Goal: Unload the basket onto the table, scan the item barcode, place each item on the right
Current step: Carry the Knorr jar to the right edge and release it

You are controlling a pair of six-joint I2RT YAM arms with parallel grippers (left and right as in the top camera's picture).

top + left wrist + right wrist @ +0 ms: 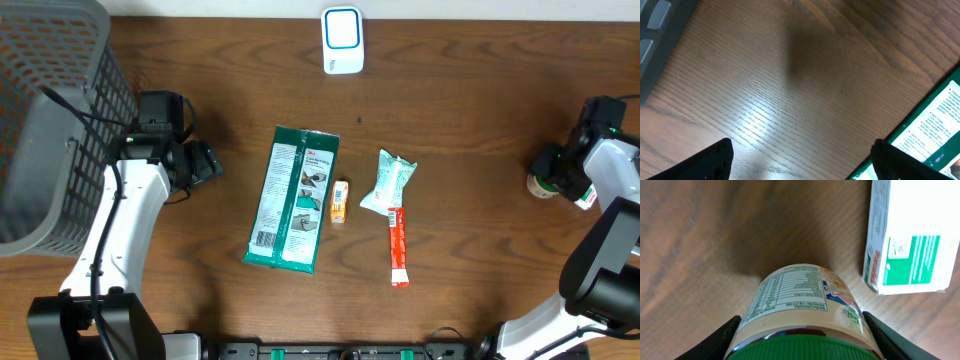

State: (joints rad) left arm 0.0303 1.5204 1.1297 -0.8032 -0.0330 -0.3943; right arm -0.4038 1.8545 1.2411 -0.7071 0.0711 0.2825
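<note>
A jar with a green lid and a printed label (805, 300) stands on the table at the far right, seen in the overhead view as a small round jar (541, 185). My right gripper (805, 342) is shut on it, one finger against each side just under the lid. The white and blue scanner (342, 40) sits at the back middle of the table. My left gripper (800, 162) hangs open over bare wood at the left, nothing between its fingers, with the edge of a green packet (935, 125) beside its right finger.
The long green packet (293, 199), a small orange box (340, 201), a white and green pouch (388, 183) and a red stick pack (398, 246) lie mid-table. A white and green carton (907, 235) lies beyond the jar. A grey basket (50, 120) fills the far left.
</note>
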